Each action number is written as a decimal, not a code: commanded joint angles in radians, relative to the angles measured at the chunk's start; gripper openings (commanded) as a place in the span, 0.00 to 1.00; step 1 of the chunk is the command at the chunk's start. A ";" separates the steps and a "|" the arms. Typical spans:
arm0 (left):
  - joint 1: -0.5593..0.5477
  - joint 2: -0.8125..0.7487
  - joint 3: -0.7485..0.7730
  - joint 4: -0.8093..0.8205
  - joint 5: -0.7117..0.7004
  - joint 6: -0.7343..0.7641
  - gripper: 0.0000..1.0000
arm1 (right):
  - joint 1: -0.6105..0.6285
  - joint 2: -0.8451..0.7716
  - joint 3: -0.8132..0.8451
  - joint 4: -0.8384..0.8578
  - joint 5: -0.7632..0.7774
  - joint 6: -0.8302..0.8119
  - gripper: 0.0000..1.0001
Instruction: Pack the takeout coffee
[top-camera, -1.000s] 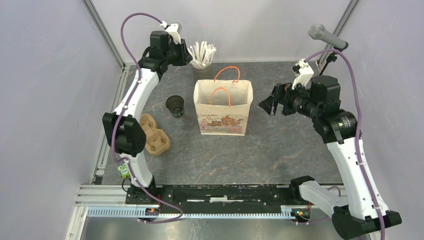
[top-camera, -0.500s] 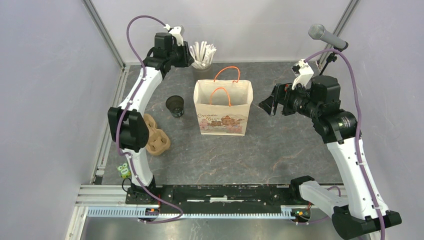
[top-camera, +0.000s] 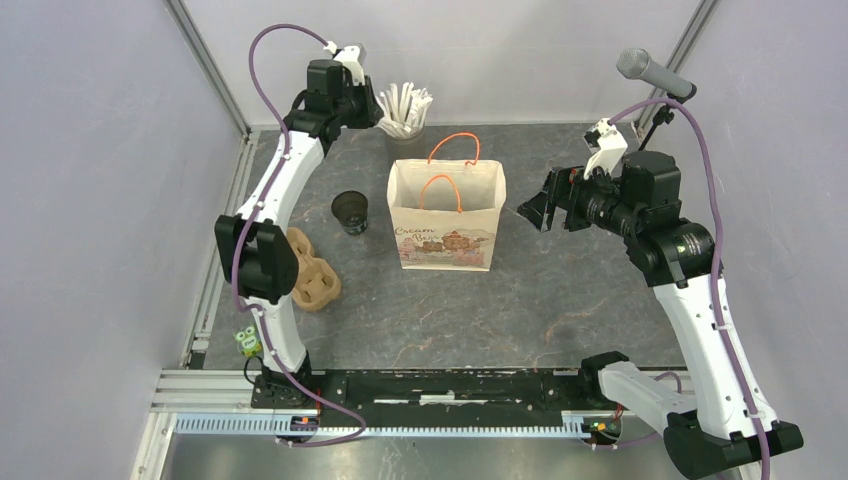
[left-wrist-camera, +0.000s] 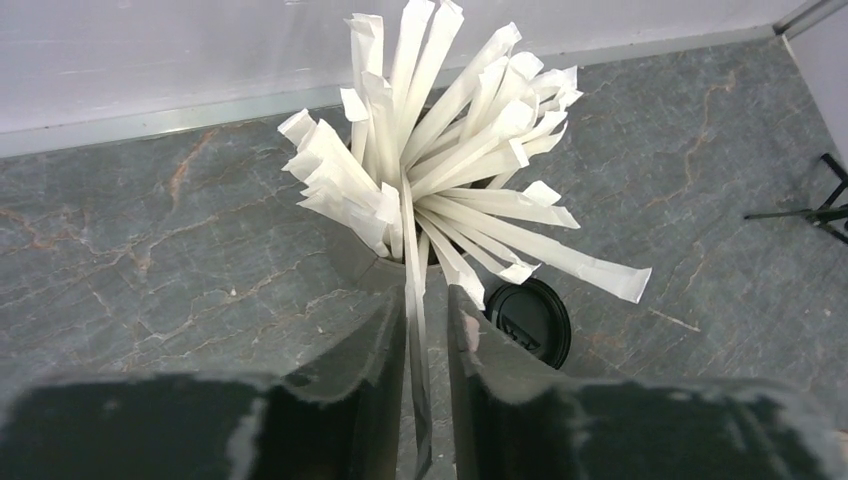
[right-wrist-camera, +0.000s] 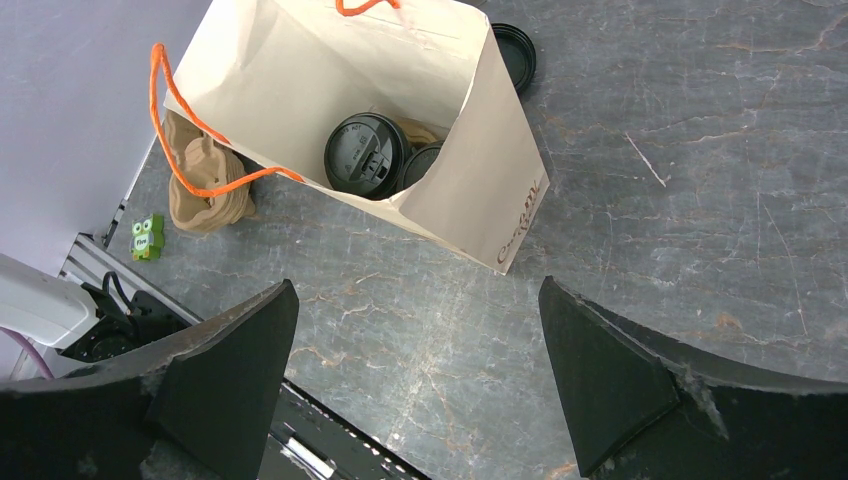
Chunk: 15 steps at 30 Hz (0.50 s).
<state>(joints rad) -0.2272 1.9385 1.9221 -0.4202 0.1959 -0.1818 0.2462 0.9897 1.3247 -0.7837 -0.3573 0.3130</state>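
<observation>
The left gripper (left-wrist-camera: 425, 300) has its 2 dark fingers (left-wrist-camera: 375, 350) close together, with only a narrow gap. 1 white paper-wrapped straw (left-wrist-camera: 412, 300) stands in this gap. I cannot tell if the fingers press on it. This straw belongs to a bundle of white wrapped straws (left-wrist-camera: 450, 150) that fan out of a grey round cup (left-wrist-camera: 352, 258) directly in front of the fingers. Just beside this cup, on the right in the wrist view, a round black plastic lid (left-wrist-camera: 528, 320) lies flat on the grey marbled table (left-wrist-camera: 150, 240).

The right gripper (right-wrist-camera: 418, 300) has its fingers spread wide, and they hold nothing. It hangs above bare table, to the right of the white paper bag with orange handles (right-wrist-camera: 290, 80) and apart from it.

The bag stands upright and open. Inside it is 1 black disposable cup with a black lid (right-wrist-camera: 365, 155). A 2nd black cup (right-wrist-camera: 422, 165) touches it and is mostly hidden by the bag wall. Something brown (right-wrist-camera: 418, 130) shows behind these 2 cups; I cannot tell what it is.

1 more black cup without lid (top-camera: 350, 212) stands upright on the table, left of the bag and well apart from both grippers. Near it lies a stack of brown pulp cup carriers (top-camera: 308, 272).
</observation>
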 joint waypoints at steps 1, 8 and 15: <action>-0.006 0.010 0.051 0.012 -0.001 0.019 0.21 | -0.002 -0.009 0.015 0.021 0.004 -0.004 0.97; -0.006 -0.074 0.057 -0.006 0.013 0.003 0.02 | -0.002 -0.017 -0.003 0.036 0.004 0.009 0.97; -0.006 -0.171 0.054 -0.100 -0.012 -0.005 0.02 | -0.002 -0.027 -0.013 0.048 0.001 0.021 0.98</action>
<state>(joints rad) -0.2279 1.8851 1.9316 -0.4778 0.1867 -0.1818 0.2462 0.9825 1.3148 -0.7746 -0.3573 0.3210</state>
